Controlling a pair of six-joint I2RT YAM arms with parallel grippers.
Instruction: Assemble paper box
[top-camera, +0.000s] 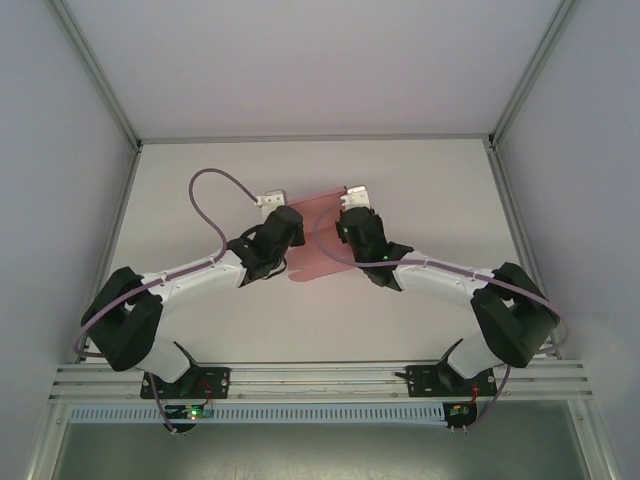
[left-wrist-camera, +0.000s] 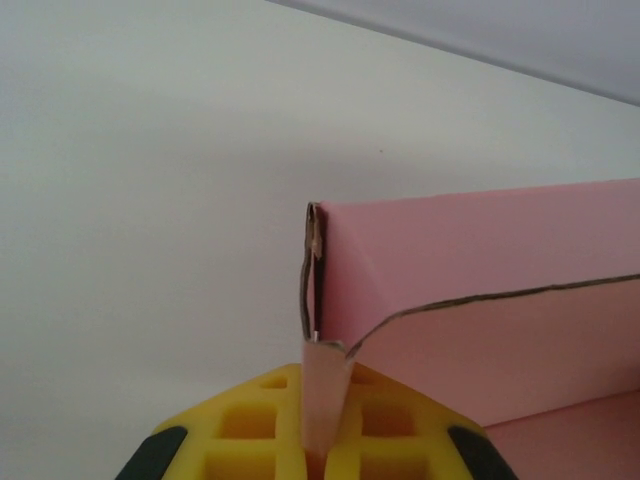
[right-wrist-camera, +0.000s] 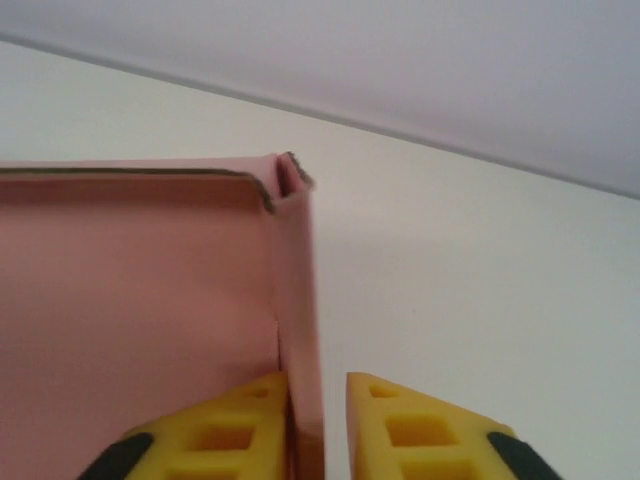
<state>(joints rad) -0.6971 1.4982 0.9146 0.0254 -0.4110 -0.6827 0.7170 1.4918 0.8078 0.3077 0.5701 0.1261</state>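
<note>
2 grippers flank the paper box (top-camera: 318, 243) at mid-worktop (top-camera: 420, 190). The left gripper (left-wrist-camera: 320, 440) is clenched on its left corner flap, and the right gripper (right-wrist-camera: 318, 420) stands released astride the right wall. Pinch squarely along the crease, I judge, since thin matte pink card buckles easily at raw-edged corners.
</note>
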